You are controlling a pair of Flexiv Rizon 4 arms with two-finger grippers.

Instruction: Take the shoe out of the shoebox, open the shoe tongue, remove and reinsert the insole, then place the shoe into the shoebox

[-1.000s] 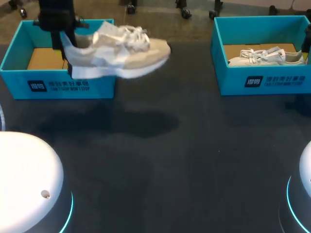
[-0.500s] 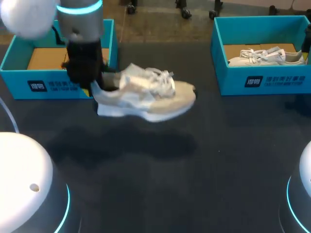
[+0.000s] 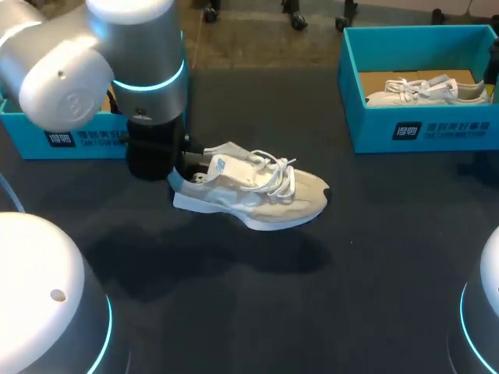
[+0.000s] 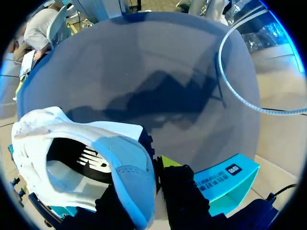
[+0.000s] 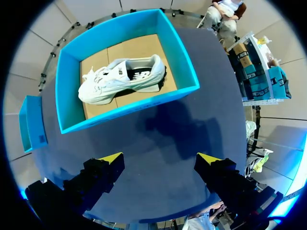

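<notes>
While the shoe [image 3: 253,191] is carried by its heel alone, the main risk is that it pivots or slips in the grip. The hold is at one end, the toe juts well out from the fingers, and the padded collar is soft and may give. If it were let go at a tilt, the shoe could roll onto its side and leave the tongue and insole badly presented. The sole hangs well above the table [image 3: 351,273], so a release here is a second hazard.

The left gripper [image 4: 146,191] is clamped on the back wall of the heel, with one finger inside the opening and the other outside. The shoe lies out of the left shoebox [image 3: 70,136], near it, with its toe pointing toward the middle of the table.

The right gripper [image 5: 160,163] holds nothing, its fingers wide apart, above bare table beside the right shoebox [image 5: 184,72], which holds a second shoe [image 5: 120,79].
</notes>
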